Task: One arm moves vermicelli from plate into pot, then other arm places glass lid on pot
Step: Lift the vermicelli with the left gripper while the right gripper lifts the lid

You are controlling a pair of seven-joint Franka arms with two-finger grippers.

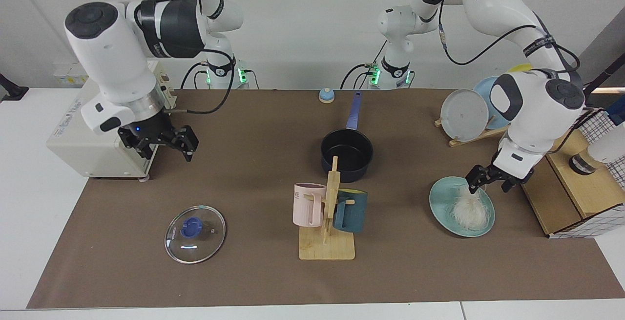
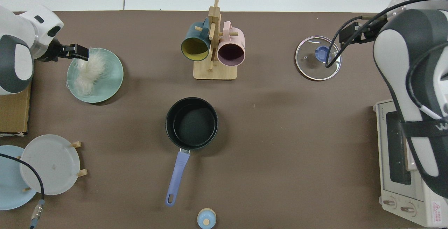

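At the lower right of the facing view, the left gripper hangs, fingers spread, over the fluffy whitish vermicelli nest on the pale teal plate, apparently poised to grasp, while the right gripper, likewise open, moves down toward the glass lid.

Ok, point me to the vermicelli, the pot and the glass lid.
vermicelli [image 1: 468, 208], facing view, middle of the nest
pot [image 2: 191, 122], top view, bare inside bottom
glass lid [image 1: 195, 234], facing view, glass just below the blue knob
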